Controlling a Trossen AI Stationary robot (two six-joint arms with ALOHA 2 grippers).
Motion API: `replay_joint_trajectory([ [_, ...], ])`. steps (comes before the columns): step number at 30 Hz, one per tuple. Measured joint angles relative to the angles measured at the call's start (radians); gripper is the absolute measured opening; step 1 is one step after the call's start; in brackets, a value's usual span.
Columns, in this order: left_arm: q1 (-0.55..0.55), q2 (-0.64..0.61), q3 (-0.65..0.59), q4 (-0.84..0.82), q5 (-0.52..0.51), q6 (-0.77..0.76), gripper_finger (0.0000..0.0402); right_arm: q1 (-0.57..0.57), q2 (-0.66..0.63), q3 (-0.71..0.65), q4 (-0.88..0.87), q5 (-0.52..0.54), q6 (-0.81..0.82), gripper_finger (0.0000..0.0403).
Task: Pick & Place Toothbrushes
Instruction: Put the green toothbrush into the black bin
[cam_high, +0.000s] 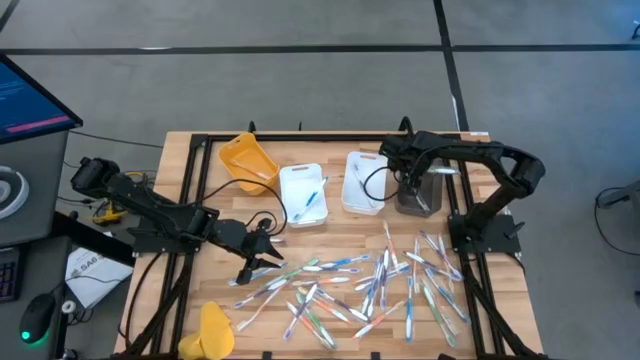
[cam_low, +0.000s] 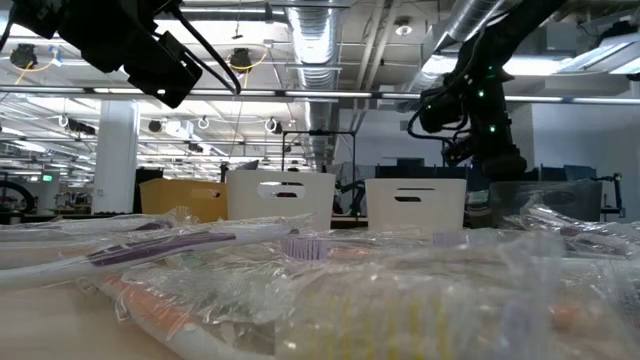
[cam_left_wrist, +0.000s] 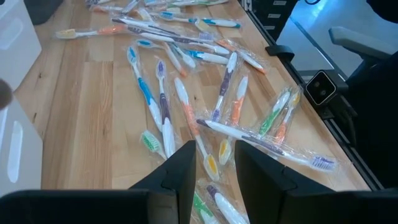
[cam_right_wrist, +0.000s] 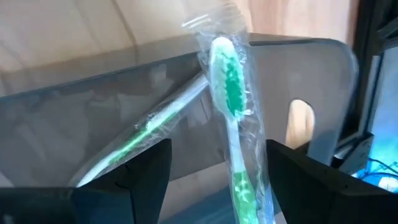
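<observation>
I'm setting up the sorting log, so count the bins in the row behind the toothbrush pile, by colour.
Yellow bin: 1
White bins: 2
Dark grey bin: 1
Total: 4

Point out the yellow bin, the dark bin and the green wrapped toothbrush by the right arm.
yellow bin (cam_high: 248, 160), high view, inner floor.
dark bin (cam_high: 418, 196), high view, interior.
green toothbrush (cam_right_wrist: 229, 81), right wrist view, bristled head.
</observation>
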Motion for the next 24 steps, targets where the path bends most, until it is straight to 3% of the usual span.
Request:
replay_joint_trajectory([
  [8,0.0,0.0,0.0,0.0,0.0,0.002,0.0104,-0.021,-0.004,0.0,-0.006,-0.088,-0.004,0.0202],
  [18,0.0,0.0,0.0,0.0,0.0,0.001,0.0104,-0.025,-0.004,0.0,-0.01,-0.089,0.009,0.0023],
  [20,0.0,0.0,0.0,0.0,0.0,0.001,0.0104,-0.025,-0.005,0.0,-0.01,-0.089,0.009,0.0015],
  [24,0.0,0.0,0.0,0.0,0.0,0.002,0.0104,-0.024,-0.005,0.0,-0.019,-0.094,0.012,0.0035],
])
